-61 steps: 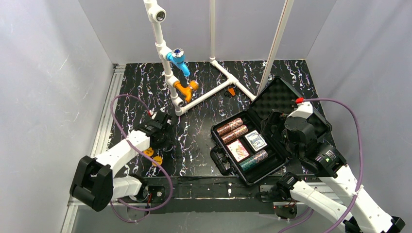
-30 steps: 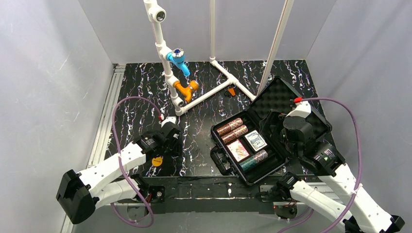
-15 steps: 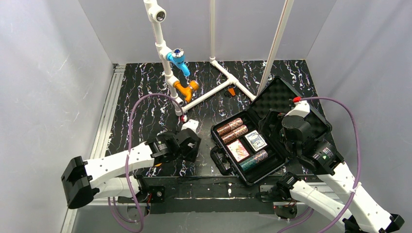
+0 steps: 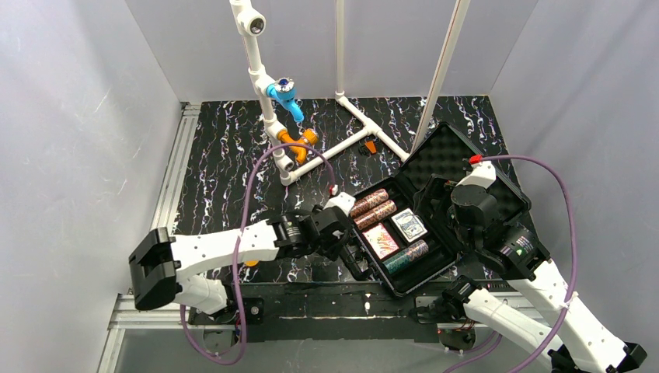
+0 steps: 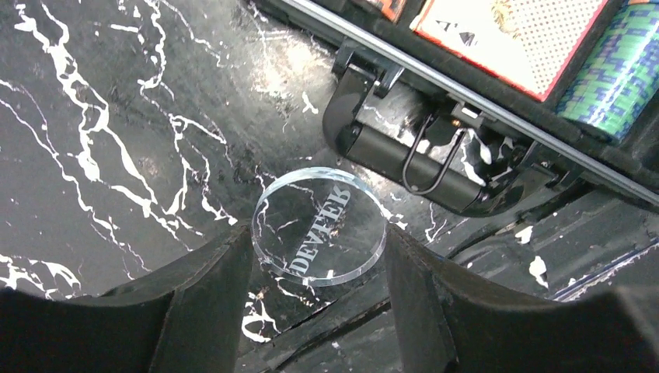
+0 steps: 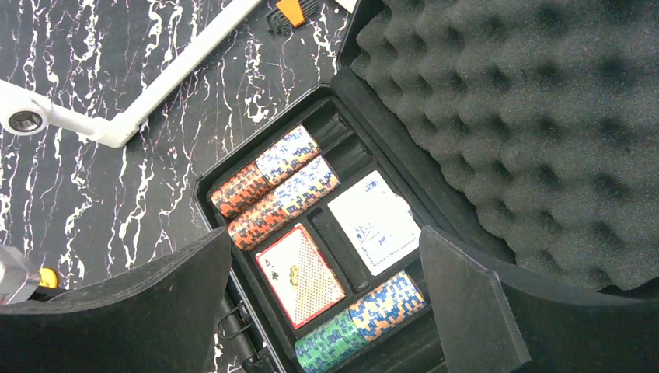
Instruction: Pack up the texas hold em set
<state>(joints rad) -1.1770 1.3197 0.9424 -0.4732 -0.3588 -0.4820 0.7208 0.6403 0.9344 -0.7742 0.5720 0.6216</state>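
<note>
The black case lies open at the right, its bumpy foam lid tipped back. Inside are two red-brown chip rolls, a green and blue roll, a red card deck and a white one. My left gripper is shut on a clear round disc lettered DEALER, held over the table just short of the case handle. My right gripper hangs open above the case tray, holding nothing. An orange disc peeks out beside the left arm.
A white pipe frame with blue and orange fittings stands at the back, its base tubes reaching toward the case lid. A small orange piece lies by them. Grey walls close in both sides, and a metal rail runs along the left.
My left arm has swung from the left of the table rightward to the case's handle, carrying the clear disc. The right arm has stayed still.
</note>
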